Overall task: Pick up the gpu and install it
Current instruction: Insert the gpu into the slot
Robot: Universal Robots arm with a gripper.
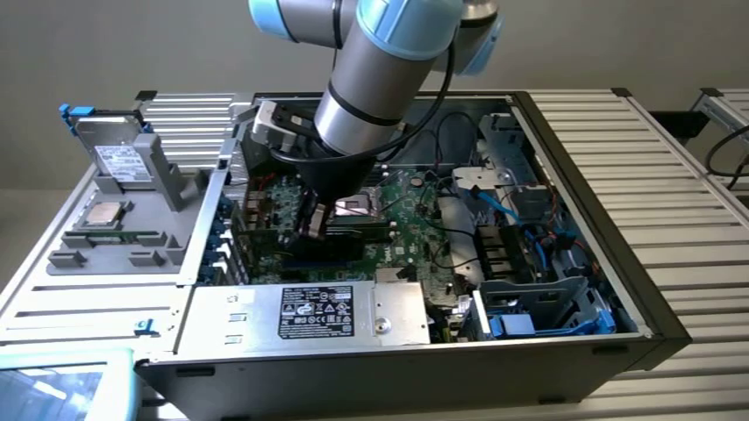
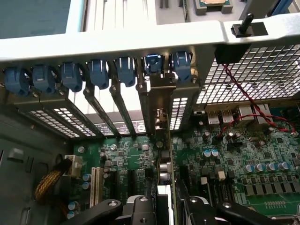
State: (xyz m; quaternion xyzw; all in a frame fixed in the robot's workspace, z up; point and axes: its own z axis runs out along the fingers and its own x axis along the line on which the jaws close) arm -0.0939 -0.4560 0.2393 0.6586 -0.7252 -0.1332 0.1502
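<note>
Inside open computer case (image 1: 655, 289), over green motherboard (image 2: 262, 154) — gripper (image 2: 164, 206) pinching gpu (image 2: 164, 140) upright on edge, long axis running straight ahead to rear slot brackets (image 2: 98, 108) — card directly below wrist.

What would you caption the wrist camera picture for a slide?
Gripper holds the gpu on edge over the motherboard, its bracket at the rear slot openings.

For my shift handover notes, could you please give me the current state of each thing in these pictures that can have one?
gpu: held upright on edge between the pincer's fingers, bracket against the rear slot openings, over the motherboard.
pincer: shut on the gpu, down inside the case.
computer case: lying on its side, side panel off, interior exposed.
blue slot clips: lined up along the rear rail.
</note>
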